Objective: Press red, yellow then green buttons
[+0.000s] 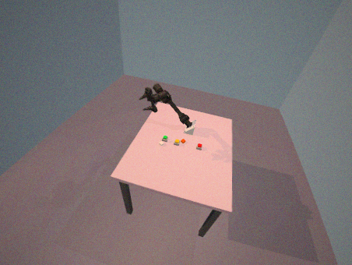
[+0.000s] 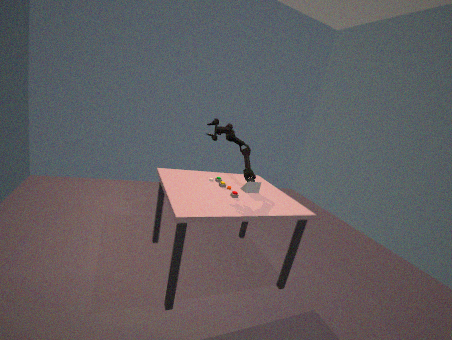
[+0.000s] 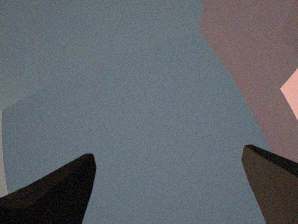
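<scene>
Gripper [image 1: 147, 102] high above the table's [image 1: 202, 187] far edge, jaws wide, nothing held. Red button [image 1: 199, 145] sits well off, right end of row. Risk: descent clips the orange block [image 1: 183, 141] beside the yellow button [image 1: 177, 141].

table [image 1: 167, 175]: pale pink top, dark legs | arm [image 1: 171, 103]: black | buttons: red button [image 1: 199, 145], yellow button [image 1: 177, 141], green button [image 1: 165, 137] | blocks: orange block [image 1: 183, 140], white block [image 1: 161, 143] | walls: plain blue | floor: mauve
</scene>
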`<state>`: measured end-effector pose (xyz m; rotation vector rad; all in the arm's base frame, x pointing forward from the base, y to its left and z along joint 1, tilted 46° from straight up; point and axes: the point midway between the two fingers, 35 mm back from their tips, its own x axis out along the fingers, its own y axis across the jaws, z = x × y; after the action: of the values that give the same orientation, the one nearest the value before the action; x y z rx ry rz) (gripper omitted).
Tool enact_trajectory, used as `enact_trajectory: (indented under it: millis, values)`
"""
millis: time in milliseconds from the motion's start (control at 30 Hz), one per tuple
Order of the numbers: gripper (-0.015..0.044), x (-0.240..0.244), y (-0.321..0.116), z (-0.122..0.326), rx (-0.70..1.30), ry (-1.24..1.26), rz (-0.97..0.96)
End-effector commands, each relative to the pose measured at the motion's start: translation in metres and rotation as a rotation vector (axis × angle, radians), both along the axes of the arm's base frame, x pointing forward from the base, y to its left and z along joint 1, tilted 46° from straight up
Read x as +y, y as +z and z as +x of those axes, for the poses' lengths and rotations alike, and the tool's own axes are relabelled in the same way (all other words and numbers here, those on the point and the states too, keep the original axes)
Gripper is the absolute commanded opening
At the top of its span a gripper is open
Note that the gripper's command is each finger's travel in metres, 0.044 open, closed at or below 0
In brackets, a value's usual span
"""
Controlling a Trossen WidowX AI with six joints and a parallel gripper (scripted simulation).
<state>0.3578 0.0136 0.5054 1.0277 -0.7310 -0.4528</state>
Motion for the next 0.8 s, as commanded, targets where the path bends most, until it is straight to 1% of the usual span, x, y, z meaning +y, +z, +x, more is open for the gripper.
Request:
enact_trajectory:
  millis: [0, 200, 400, 567, 767]
  values:
    - [0.0400, 0.042, -0.044, 0.046, 0.206, 0.102, -0.110]
    - [0.0400, 0.091, -0.116, 0.088, 0.479, 0.225, -0.234]
    - [0.0400, 0.133, -0.201, 0.108, 0.767, 0.344, -0.344]
    - [0.0400, 0.161, -0.275, 0.107, 1.019, 0.432, -0.425]
    - [0.0400, 0.181, -0.362, 0.083, 1.341, 0.515, -0.508]
